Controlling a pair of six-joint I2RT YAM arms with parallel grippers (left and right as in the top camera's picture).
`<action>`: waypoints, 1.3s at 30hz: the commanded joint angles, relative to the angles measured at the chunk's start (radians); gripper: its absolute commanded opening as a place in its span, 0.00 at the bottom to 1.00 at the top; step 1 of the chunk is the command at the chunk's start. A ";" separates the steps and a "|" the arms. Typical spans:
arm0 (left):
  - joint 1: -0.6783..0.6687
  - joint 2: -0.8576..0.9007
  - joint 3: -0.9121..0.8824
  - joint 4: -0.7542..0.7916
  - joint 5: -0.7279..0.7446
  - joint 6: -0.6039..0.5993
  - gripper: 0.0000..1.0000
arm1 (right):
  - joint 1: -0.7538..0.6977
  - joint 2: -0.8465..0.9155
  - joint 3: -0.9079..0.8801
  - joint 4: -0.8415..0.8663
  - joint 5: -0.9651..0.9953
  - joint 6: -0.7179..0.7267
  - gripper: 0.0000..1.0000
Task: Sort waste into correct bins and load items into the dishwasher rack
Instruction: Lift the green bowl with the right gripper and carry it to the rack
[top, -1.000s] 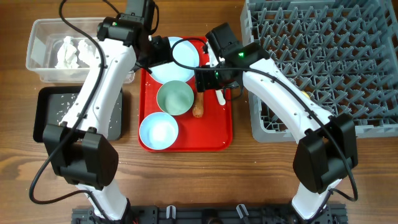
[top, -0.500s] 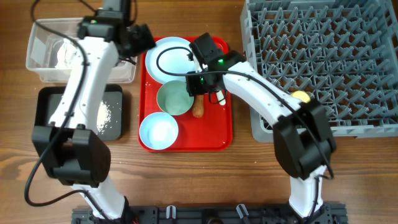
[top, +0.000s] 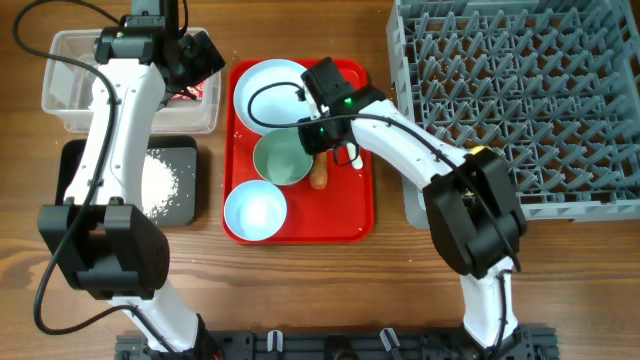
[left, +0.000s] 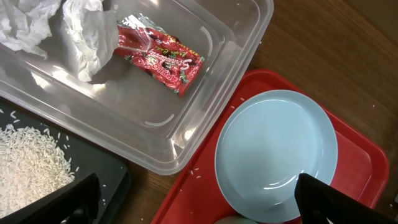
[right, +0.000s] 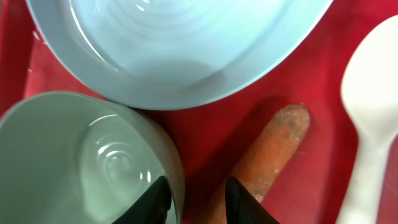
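Note:
My left gripper (left: 196, 205) hangs open and empty over the near right corner of the clear tub (top: 60, 100). In that tub (left: 249, 37) lie the red wrapper (left: 158, 56) and crumpled tissue (left: 81, 31). Rice (left: 31, 168) is piled in the black tray (top: 75, 200). My right gripper (right: 199, 202) straddles the pale green bowl's (right: 81, 162) rim. One finger is inside and the other outside beside the carrot (right: 273, 149), with a gap still showing. The plate (right: 180, 43) and the spoon (right: 373, 93) lie close by.
The red tray (top: 350, 215) also holds a light blue bowl (top: 255, 210) at its front. The grey rack (top: 560, 100) fills the right side, with a yellow cup (top: 483, 155) at its near left edge. Bare wood lies in front.
My left gripper swung left from over the plate to the clear tub and opened fully; the red wrapper now lies in the tub. My right gripper's jaws narrowed around the green bowl's rim.

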 joint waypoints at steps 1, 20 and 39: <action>0.002 0.000 -0.007 0.000 -0.006 -0.016 1.00 | 0.003 0.030 -0.002 0.006 0.009 -0.051 0.29; 0.002 0.000 -0.007 0.000 -0.006 -0.016 1.00 | -0.016 -0.129 0.022 -0.072 0.093 -0.072 0.04; 0.002 0.000 -0.007 0.000 -0.006 -0.016 1.00 | -0.143 -0.435 0.022 -0.167 0.724 -0.044 0.04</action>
